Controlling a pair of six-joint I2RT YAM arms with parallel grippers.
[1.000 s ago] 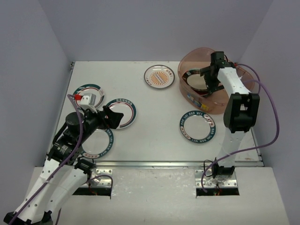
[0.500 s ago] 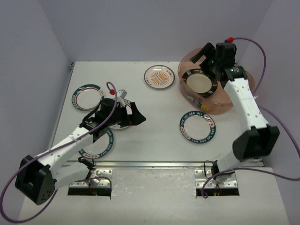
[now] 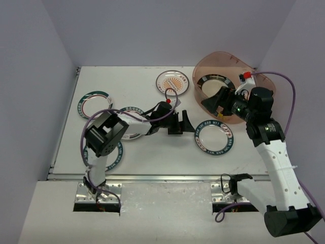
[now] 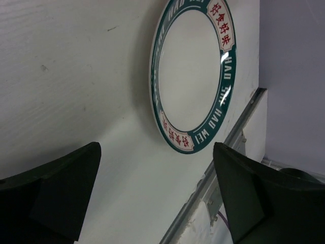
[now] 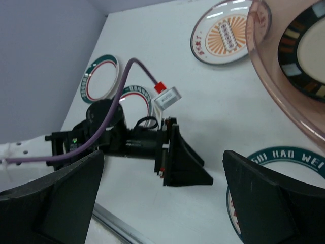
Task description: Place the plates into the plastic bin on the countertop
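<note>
A white plate with a teal lettered rim (image 3: 214,138) (image 4: 190,76) lies on the countertop (image 3: 157,152) in front of the plastic bin (image 3: 223,62). My left gripper (image 3: 183,124) (image 4: 157,203) stands open just left of that plate, low over the surface, nothing between its fingers. My right gripper (image 3: 219,105) (image 5: 162,203) hangs open and empty at the bin's near-left edge. A black-rimmed plate (image 3: 216,84) (image 5: 304,51) lies inside the bin. An orange-centred plate (image 3: 172,83) (image 5: 228,38) sits left of the bin.
Three more teal-rimmed plates lie at the left: one far left (image 3: 95,103), one (image 3: 133,111) under the outstretched left arm, one (image 3: 116,154) half hidden by its elbow. A metal rail (image 3: 162,177) (image 4: 231,147) edges the front. Purple cables trail from both wrists.
My left arm has swung right across the countertop to the teal lettered plate. My right gripper has pulled back out of the bin towards its near-left edge.
</note>
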